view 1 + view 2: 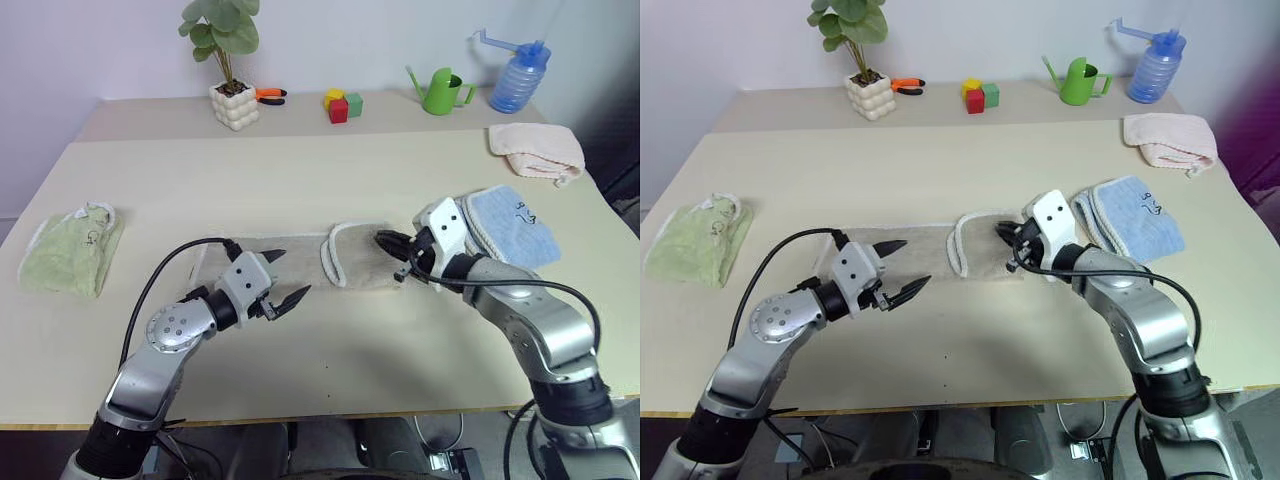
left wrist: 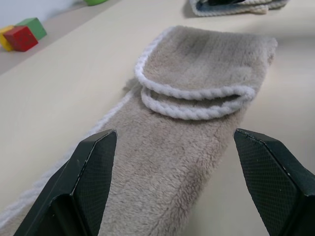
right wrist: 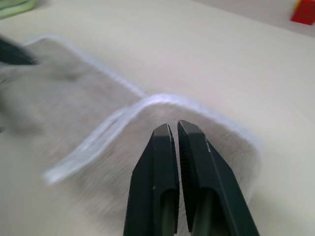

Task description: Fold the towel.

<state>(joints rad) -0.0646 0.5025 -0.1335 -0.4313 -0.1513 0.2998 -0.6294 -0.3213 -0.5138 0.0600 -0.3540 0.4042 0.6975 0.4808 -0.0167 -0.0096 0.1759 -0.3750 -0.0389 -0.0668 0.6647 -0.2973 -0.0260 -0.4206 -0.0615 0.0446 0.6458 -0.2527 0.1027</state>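
Beige towel (image 1: 300, 262) lay as a long strip on the counter (image 1: 300, 170), right end folded back over itself, white corded edge showing at the flap. Left end effector (image 1: 284, 278) hung over the strip's left part, fingers spread wide, nothing held. Right end effector (image 1: 393, 255) sat at the folded flap's right edge, fingers pressed together, empty. Light blue folded towel (image 1: 515, 225) just right of it; green cloth (image 1: 72, 248) far left.
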